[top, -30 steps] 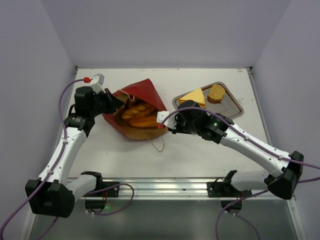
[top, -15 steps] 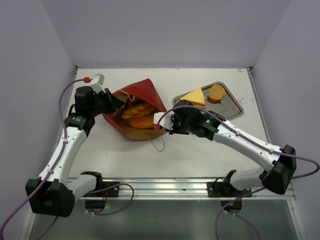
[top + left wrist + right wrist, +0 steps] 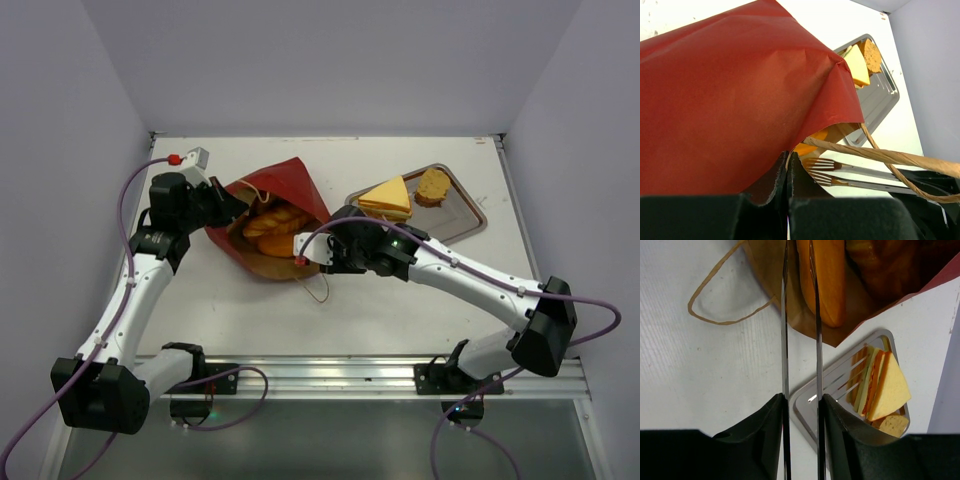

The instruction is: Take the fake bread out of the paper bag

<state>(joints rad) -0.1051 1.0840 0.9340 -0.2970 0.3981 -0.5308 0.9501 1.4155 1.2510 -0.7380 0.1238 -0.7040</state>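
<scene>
1. White tabletop (image 3: 400,300) fills the scene, with pale grey walls on three sides.
2. Inside the mouth of a large red paper bag with a brown kraft lining (image 3: 285,180) lie a glossy orange-golden oval roll (image 3: 826,280) and a darker braided loaf (image 3: 270,218).
3. Two more toy pieces, a yellow-topped triangular sandwich (image 3: 388,195) and a brown round slice (image 3: 433,185), sit on a rectangular steel tray (image 3: 462,218) to the bag's right.
4. That bag lies on its side left of centre, and one thin looped string handle (image 3: 318,290) trails on the table near its mouth.
5. Left gripper (image 3: 788,167) is clenched on the bag's red edge and holds that side raised.
6. Right gripper (image 3: 801,402) grasps a pair of metal tongs (image 3: 826,165), whose blades reach to the bag's mouth.
7. Those blades seem to straddle one edge of the oval roll, though the right wrist view does not show whether they touch it.
</scene>
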